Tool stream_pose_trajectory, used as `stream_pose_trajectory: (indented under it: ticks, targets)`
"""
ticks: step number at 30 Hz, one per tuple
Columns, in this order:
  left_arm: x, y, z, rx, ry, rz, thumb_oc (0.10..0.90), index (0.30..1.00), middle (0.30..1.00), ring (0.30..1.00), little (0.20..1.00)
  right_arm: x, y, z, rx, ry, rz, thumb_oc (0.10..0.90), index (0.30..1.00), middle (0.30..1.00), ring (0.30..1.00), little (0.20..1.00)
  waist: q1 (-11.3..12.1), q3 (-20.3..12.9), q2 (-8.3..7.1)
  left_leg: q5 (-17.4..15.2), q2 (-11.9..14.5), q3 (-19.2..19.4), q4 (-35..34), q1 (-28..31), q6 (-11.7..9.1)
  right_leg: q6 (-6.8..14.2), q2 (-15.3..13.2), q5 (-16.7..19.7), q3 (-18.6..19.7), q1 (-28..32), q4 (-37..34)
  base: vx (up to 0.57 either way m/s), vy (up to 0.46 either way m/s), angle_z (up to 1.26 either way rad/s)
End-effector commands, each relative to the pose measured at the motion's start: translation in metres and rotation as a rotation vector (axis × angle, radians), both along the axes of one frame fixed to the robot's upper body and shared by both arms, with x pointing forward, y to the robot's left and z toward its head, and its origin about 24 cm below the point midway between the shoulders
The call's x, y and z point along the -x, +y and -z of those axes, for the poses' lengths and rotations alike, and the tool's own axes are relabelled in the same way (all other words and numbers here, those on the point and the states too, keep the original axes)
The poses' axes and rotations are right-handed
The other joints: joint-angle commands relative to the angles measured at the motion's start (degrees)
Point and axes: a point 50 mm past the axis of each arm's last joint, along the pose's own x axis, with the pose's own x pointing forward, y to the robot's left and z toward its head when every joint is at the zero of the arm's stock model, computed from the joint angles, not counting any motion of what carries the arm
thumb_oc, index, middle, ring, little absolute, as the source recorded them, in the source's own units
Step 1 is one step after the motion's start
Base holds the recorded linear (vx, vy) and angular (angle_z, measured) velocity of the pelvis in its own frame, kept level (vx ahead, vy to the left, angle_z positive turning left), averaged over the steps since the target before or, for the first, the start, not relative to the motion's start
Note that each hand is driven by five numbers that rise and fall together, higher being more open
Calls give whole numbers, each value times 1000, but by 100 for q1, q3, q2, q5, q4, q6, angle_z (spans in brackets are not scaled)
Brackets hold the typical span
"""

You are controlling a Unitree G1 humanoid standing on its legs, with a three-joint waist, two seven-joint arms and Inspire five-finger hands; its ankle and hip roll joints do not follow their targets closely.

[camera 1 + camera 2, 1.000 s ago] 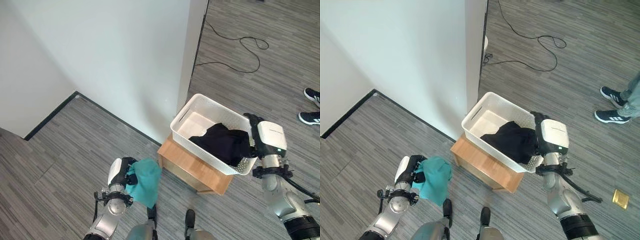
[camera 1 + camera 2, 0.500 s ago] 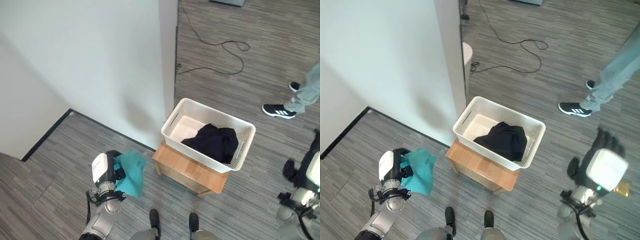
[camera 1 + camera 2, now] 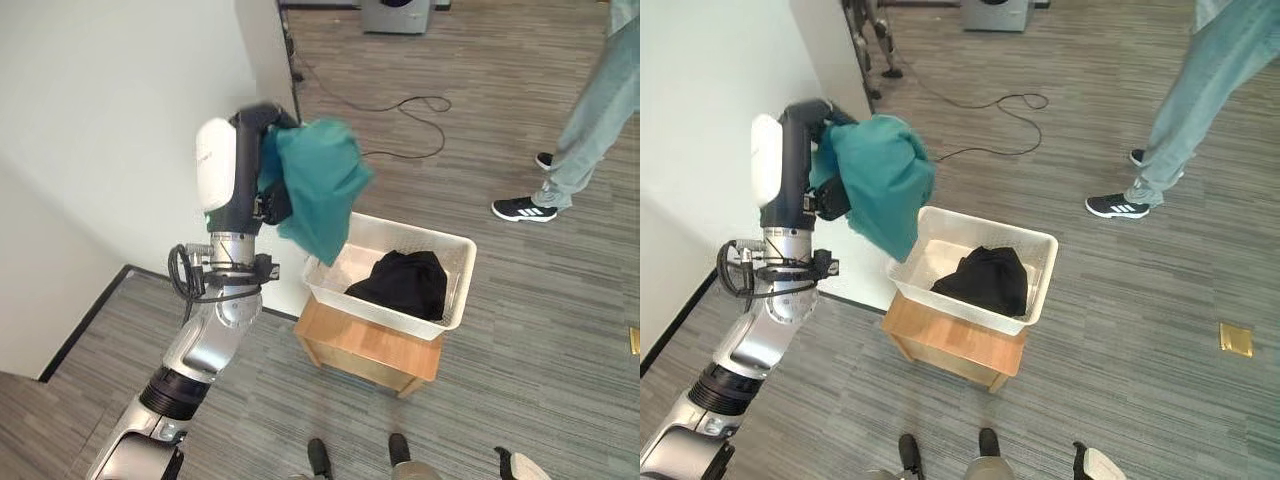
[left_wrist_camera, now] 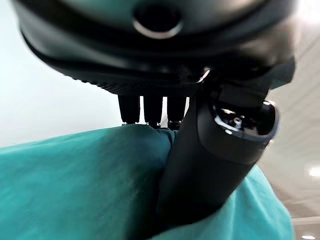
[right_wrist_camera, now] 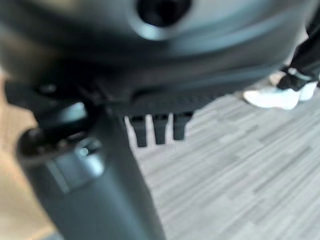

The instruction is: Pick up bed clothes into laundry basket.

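The left robot hand (image 3: 262, 165), fingers curled, grips a teal cloth garment (image 3: 318, 187) above the white plastic laundry basket (image 3: 455, 288). Released here, the garment could drape over the basket's near rim. The right robot hand (image 5: 100, 165) holds nothing, fingers straight.

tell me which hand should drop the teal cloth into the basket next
Left. The left hand already has its fingers curled round the teal cloth, raised beside the white laundry basket that holds a black garment. The right hand hangs over bare floor, holding nothing.

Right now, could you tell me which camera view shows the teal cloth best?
The left eye view: the whole teal cloth hangs from the raised left hand above the white laundry basket. The right eye view shows nearly the same. The left wrist view shows a close patch under the fingers.
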Motion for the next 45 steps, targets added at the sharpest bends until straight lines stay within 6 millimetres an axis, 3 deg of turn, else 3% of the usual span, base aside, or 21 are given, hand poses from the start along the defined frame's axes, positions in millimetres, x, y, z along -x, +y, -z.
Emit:
stream_pose_trajectory:
  ticks: [1,3,8,12,18,27,35,42,43,45]
  targets:
    - [-11,-17,-21,37,-29,132,400,300,300,300,300,-30,-18,-21,42,-127,-24,800,900,900,900,900,-33,-287,-300,-520,350,209,40,141,-425,576,-568,-451,-151,248,92,4,-11,-21]
    - [-20,-18,-4,51,67,138,400,300,300,300,300,-34,-17,-22,33,-134,-39,800,900,900,900,900,-73,-275,-301,-592,350,225,40,182,-434,585,-572,-494,-131,267,88,42,-11,-17]
    - [-17,-29,13,58,148,195,400,300,300,300,300,-37,-18,-25,41,-156,-28,800,900,900,900,900,-99,-241,-283,-601,349,271,40,197,-430,584,-578,-472,-99,245,75,19,-1,-5]
    - [-22,-40,47,47,297,201,400,300,300,300,300,-32,-21,-23,46,-151,11,800,900,900,900,900,-166,-200,-263,-595,341,279,40,169,-430,586,-577,-449,-91,205,72,21,-2,-7]
    - [-24,-51,65,22,367,205,400,300,300,300,300,-32,-15,-18,43,-131,5,800,900,900,900,900,-222,-126,-242,-567,347,323,40,33,-450,598,-575,-407,-80,35,72,10,-4,-3]
    - [-24,-63,43,31,274,245,400,300,300,300,300,-34,-12,-17,42,-150,16,800,900,900,900,900,-330,-84,-150,-566,344,394,40,-81,-453,628,-597,-390,-47,-133,72,2,2,0]
    - [-39,-63,1,17,124,177,400,300,300,300,300,-41,-8,-17,52,-161,-7,800,900,900,900,900,-546,-41,-21,-587,326,581,40,-200,-445,710,-654,-288,170,-451,72,22,28,-11]
    - [-56,-58,-22,-26,80,103,400,300,300,300,300,-51,-4,-18,54,-173,-14,800,900,900,900,900,-646,-10,4,-571,307,693,40,-360,-440,762,-668,-192,284,-728,72,5,17,-16]
    - [-56,-70,-16,-65,102,115,400,300,300,300,300,-81,-14,-36,105,-253,-41,800,900,900,900,900,-549,10,12,-547,295,641,40,-438,-441,761,-678,-191,257,-787,72,-19,-9,-11]
    - [-59,-66,-18,-79,90,82,400,300,300,300,300,-83,-16,-37,107,-268,-22,800,900,900,900,900,-558,36,11,-528,284,632,40,-508,-433,772,-677,-171,258,-863,72,-34,11,-12]
